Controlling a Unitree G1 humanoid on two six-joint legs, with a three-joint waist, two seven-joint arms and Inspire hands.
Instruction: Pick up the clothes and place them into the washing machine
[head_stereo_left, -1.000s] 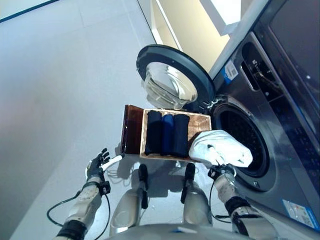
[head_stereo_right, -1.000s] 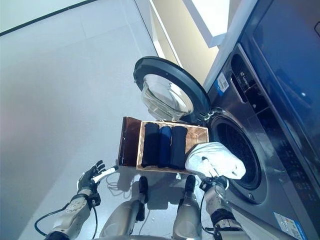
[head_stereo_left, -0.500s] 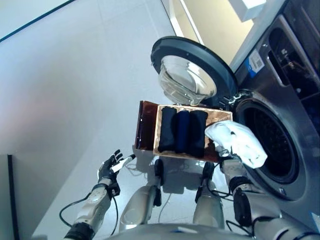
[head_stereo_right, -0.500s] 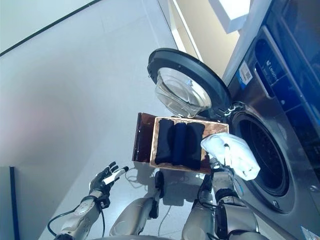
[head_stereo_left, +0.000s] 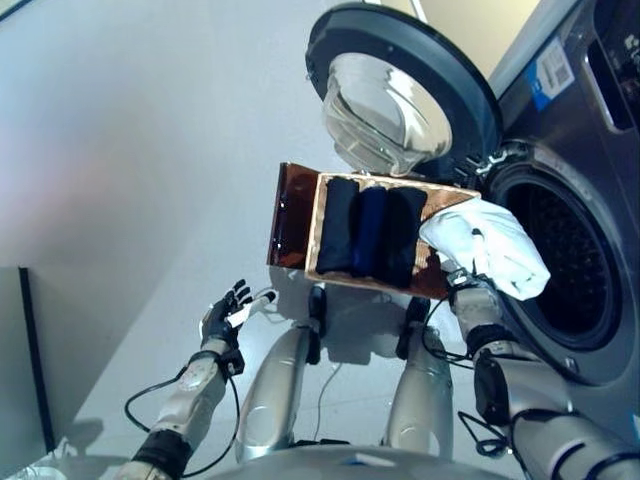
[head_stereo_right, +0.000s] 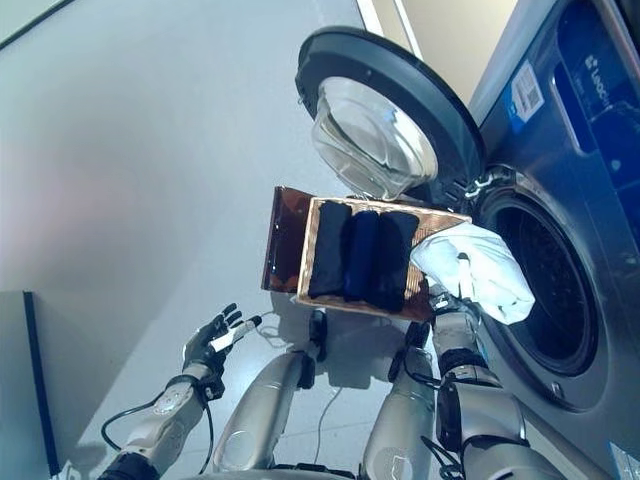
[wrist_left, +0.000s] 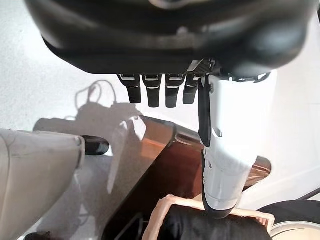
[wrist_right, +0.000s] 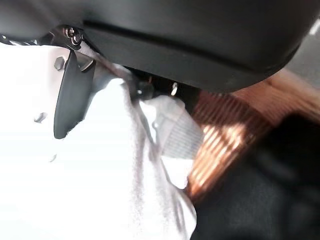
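A white garment (head_stereo_left: 488, 246) hangs bunched in my right hand (head_stereo_left: 471, 291), whose fingers are curled into the cloth; it shows close up as white fabric (wrist_right: 100, 165) in the right wrist view. It is held between the wicker basket (head_stereo_left: 444, 196) and the washing machine's round opening (head_stereo_left: 565, 262). In the basket lie three rolled clothes, two black and one dark blue (head_stereo_left: 372, 230). My left hand (head_stereo_left: 226, 318) hovers over the floor at the lower left with straight fingers (wrist_left: 150, 94), holding nothing.
The washer's round door (head_stereo_left: 400, 90) stands swung open behind the basket. The basket's brown lid (head_stereo_left: 290, 215) lies flat at its left side. Grey floor (head_stereo_left: 130, 150) spreads to the left. A dark panel edge (head_stereo_left: 35, 360) stands at the far left.
The head camera has tilted, shifting the whole scene. My right hand has carried the white garment a little down and toward the drum opening. My left hand stays idle.
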